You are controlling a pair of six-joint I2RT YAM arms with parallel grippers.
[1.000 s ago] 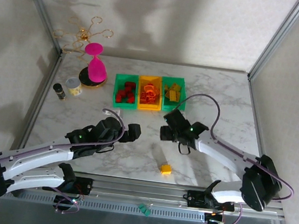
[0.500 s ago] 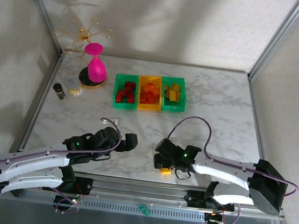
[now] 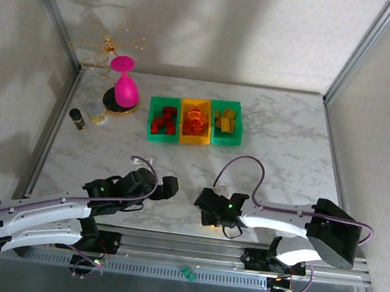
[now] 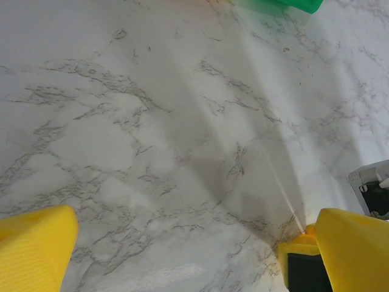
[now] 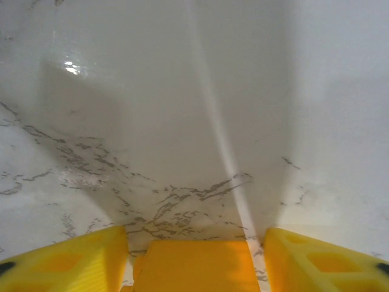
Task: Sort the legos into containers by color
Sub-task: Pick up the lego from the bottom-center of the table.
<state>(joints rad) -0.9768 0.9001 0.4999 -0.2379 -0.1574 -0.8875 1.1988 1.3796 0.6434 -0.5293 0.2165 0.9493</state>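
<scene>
A yellow-orange lego brick (image 5: 194, 267) lies on the marble near the table's front edge. My right gripper (image 3: 208, 214) is low over this brick (image 3: 209, 224). In the right wrist view its yellow fingers (image 5: 73, 258) stand on either side of the brick with narrow gaps of table showing, so the right gripper (image 5: 196, 234) is open. My left gripper (image 3: 169, 186) hovers open over bare marble with nothing between its fingers (image 4: 33, 249). At the back stand three bins: green with red legos (image 3: 163, 123), yellow-orange with orange legos (image 3: 195, 124), green with yellow legos (image 3: 226, 123).
A pink hourglass-shaped object (image 3: 124, 89), a gold wire stand (image 3: 106, 42) and two small jars (image 3: 88, 114) sit at the back left. Metal frame posts bound the table's sides. A corner of a green bin (image 4: 279, 5) shows at the top of the left wrist view.
My right gripper has come from just in front of the bins toward the front edge and dropped around the brick. My left gripper has drawn back a little.
</scene>
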